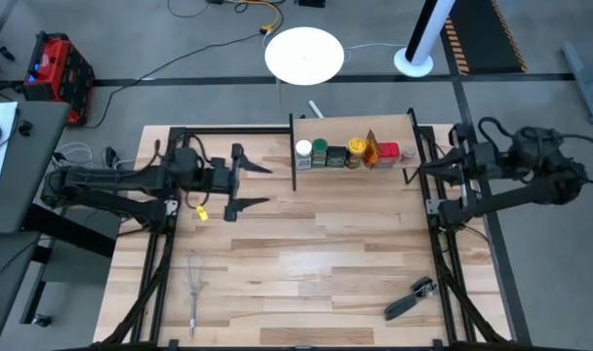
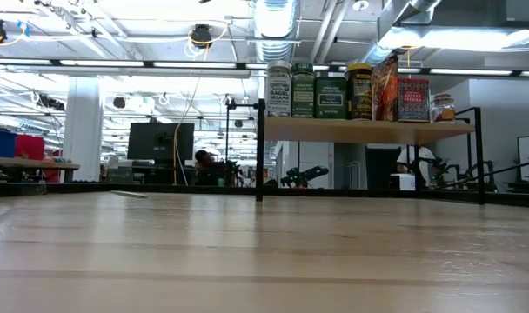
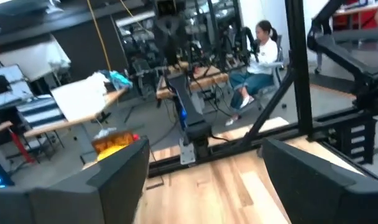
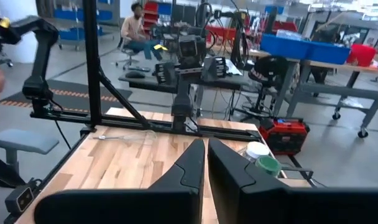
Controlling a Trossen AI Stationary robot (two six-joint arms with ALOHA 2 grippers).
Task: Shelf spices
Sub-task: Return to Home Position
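High view: spices (image 1: 345, 153) all on shelf (image 1: 355, 129), upper ctr; left gripper (image 1: 257, 182) spread, right gripper (image 4: 206, 143) pressed together; task looks done.

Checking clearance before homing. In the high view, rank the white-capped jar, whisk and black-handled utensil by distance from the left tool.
1. The white-capped jar, up and to the right of the open left tool.
2. The whisk, in the picture's lower left.
3. The black-handled utensil, in the lower right, clearly farthest.
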